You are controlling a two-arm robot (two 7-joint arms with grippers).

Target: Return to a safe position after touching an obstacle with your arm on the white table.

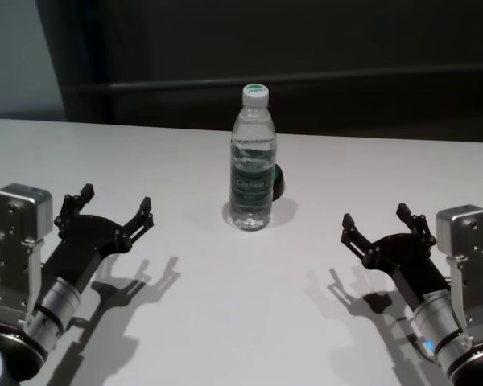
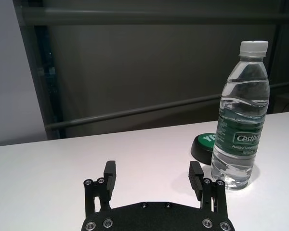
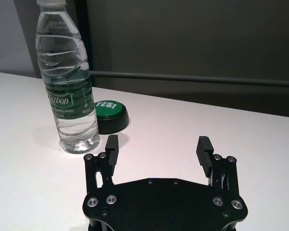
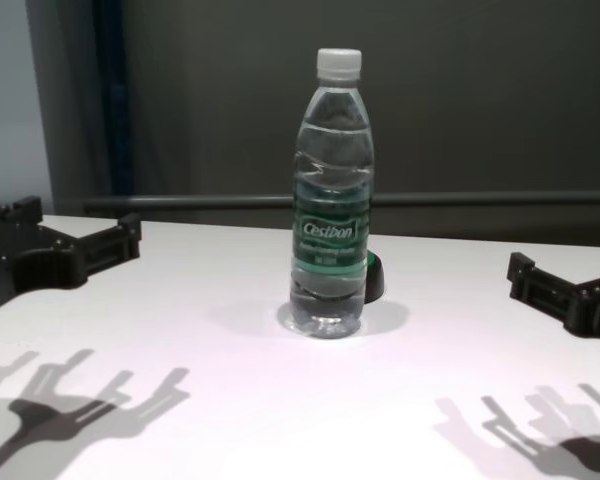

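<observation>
Clear bottle [image 1: 251, 161] — between both claws

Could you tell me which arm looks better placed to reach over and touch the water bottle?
Probably the right. The right end effector is open and looks a little nearer the water bottle than the left end effector, also open. Both are apart from it.
</observation>
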